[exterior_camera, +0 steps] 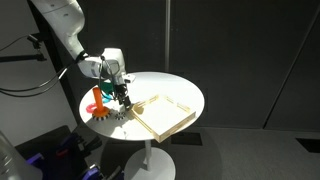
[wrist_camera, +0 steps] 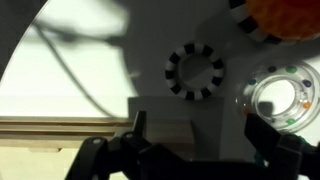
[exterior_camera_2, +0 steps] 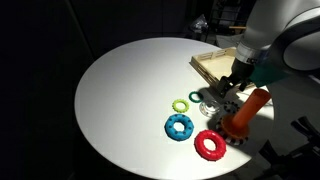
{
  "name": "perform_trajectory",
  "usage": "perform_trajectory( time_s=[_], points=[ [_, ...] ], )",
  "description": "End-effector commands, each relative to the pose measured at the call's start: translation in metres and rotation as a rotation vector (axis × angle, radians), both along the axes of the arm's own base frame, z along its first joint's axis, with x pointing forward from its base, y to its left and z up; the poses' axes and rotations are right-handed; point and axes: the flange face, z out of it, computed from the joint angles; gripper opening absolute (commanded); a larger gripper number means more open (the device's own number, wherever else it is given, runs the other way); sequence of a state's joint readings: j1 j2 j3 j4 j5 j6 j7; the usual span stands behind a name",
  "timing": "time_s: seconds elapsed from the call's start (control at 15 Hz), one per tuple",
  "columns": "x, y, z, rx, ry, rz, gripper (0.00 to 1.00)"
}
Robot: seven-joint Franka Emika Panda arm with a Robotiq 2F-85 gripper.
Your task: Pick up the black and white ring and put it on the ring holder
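Two fingers (wrist_camera: pixel 137 135) of the gripper (wrist_camera: pixel 197 125) stood wide apart, empty, below the black and white ring (wrist_camera: pixel 174 72) at frame center.

Legible markings: none. No text, label, brand, number or sign can be read in either exterior view or in the wrist view; resolution too low and lighting too dim to resolve any print
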State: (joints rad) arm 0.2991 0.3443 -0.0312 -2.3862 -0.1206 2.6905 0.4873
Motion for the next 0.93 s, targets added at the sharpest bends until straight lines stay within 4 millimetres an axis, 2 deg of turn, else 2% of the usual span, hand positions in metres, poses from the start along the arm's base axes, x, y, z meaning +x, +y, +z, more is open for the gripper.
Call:
perform_trajectory(
  time_s=[0.0, 0.27, 0.87],
  points=[
    [-0.012, -0.014, 0.010, 0.023, -0.013, -0.008, 1.00],
    [-0.021, -0.024, 0.008, 0.030, -0.008, -0.011, 1.00],
    [-0.044, -0.038, -0.015, 0.018, 0.027, 0.092, 1.00]
  ],
)
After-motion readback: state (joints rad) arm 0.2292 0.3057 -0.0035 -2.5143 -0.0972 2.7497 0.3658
